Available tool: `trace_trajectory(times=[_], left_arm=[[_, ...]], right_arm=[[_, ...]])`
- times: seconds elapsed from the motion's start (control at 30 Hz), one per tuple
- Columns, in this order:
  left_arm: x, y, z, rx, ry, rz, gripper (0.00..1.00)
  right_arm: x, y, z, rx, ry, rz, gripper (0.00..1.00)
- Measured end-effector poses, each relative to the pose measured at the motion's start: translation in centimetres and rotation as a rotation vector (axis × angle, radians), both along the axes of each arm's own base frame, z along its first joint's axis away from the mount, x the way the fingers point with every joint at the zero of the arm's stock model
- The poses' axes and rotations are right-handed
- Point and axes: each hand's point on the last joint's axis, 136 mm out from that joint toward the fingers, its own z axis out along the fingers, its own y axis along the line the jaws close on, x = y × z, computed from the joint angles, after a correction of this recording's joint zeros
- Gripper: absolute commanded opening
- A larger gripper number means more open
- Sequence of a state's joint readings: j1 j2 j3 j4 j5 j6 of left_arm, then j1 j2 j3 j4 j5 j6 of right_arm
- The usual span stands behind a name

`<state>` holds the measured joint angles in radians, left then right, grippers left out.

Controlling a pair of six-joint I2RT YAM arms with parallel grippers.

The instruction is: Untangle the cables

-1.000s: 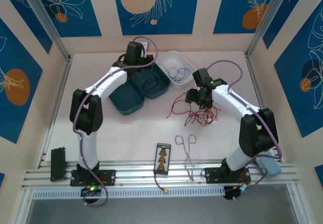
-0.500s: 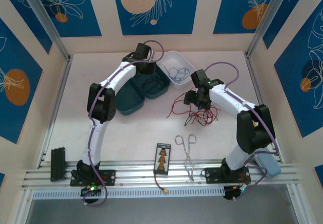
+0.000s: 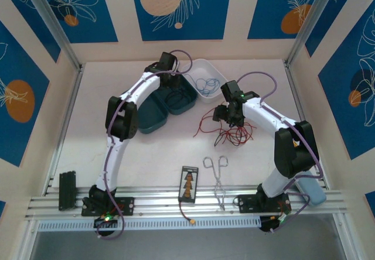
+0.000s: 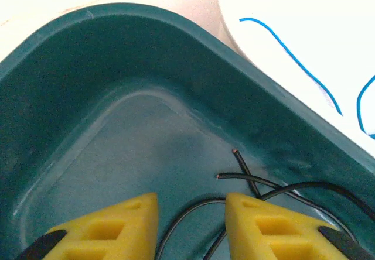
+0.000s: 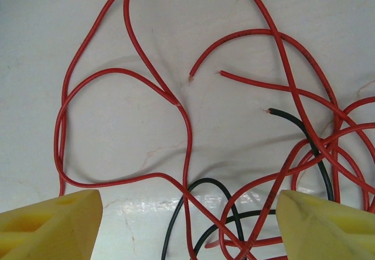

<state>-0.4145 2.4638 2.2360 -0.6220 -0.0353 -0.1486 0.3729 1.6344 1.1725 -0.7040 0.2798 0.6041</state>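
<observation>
Under right fingers (image 5: 53, 222), spread wide and empty: red and black cables (image 5: 190, 137) knotted on table (image 5: 35, 37). Left fingers (image 4: 117, 225), parted, empty, over black cable (image 4: 307, 184) in teal tray (image 4: 88, 67). Strands likely light, limp, springy; best gripped near a free end, not at crossings.

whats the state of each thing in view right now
red cables, tangled with black strands on the table
black cable, loose, lying in the teal tray
blue cable, coiled in the white tray
left hand, open, low in the teal tray
right hand, open wide over the red cables
forceps, lying flat, untouched
</observation>
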Motion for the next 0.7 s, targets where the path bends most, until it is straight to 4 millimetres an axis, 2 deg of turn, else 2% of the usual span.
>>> trace_trajectory(times=[0.07, 0.33, 0.43, 0.53, 0.7], left_arm=[[0.0, 0.0, 0.1, 0.000, -0.003, 0.000, 0.38], [0.1, 0.0, 0.2, 0.002, -0.008, 0.001, 0.78], [0.2, 0.1, 1.0, -0.001, -0.024, 0.007, 0.91], [-0.3, 0.4, 3.1, -0.012, -0.055, 0.009, 1.00], [-0.9, 0.8, 8.7, -0.055, -0.157, 0.021, 1.00]], right_arm=[[0.0, 0.0, 0.0, 0.000, 0.000, 0.000, 0.78], [0.0, 0.0, 0.0, 0.000, 0.000, 0.000, 0.78], [0.0, 0.0, 0.0, 0.000, 0.000, 0.001, 0.78], [0.0, 0.0, 0.0, 0.000, 0.000, 0.001, 0.78], [0.0, 0.1, 0.0, 0.000, 0.000, 0.002, 0.77]])
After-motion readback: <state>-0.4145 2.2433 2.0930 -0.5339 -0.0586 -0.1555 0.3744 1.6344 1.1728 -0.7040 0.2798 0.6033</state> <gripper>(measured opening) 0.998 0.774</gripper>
